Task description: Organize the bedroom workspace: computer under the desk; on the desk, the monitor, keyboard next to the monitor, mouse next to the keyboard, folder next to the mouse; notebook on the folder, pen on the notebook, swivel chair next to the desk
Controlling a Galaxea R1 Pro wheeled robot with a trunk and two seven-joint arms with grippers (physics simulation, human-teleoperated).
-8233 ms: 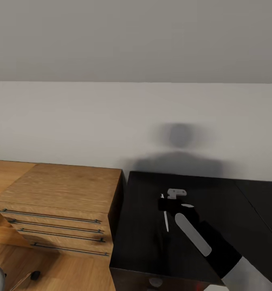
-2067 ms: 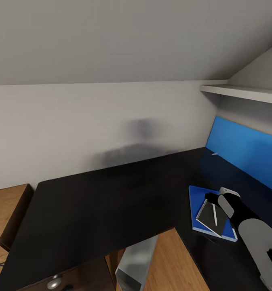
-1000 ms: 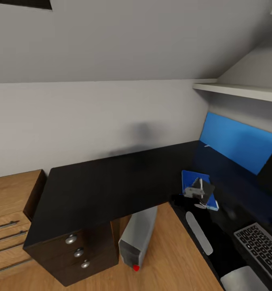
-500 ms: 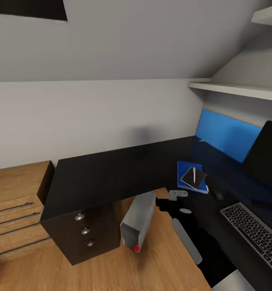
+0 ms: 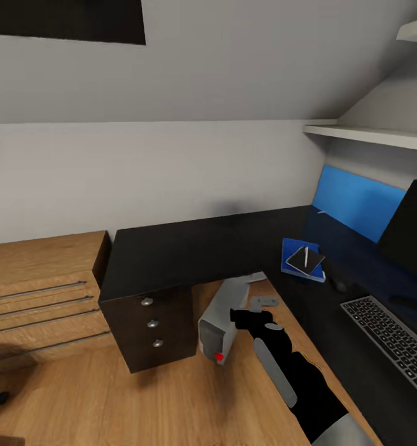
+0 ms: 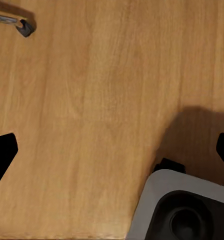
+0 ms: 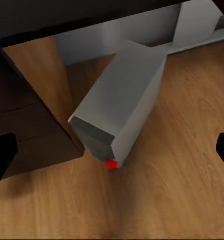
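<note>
Item: pen (image 5: 305,256) on notebook (image 5: 306,258), folder (image 5: 302,260) stacked, right of frame. Right tool (image 5: 258,308) wide, empty (chair likely next); left tool state unclear.

Right claw (image 5: 262,303) outstretched, jaws apart

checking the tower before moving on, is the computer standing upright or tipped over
Upright. The computer stands on the wooden floor, its dark front panel vertical and top face level, its rear end tucked under the desk edge.
</note>
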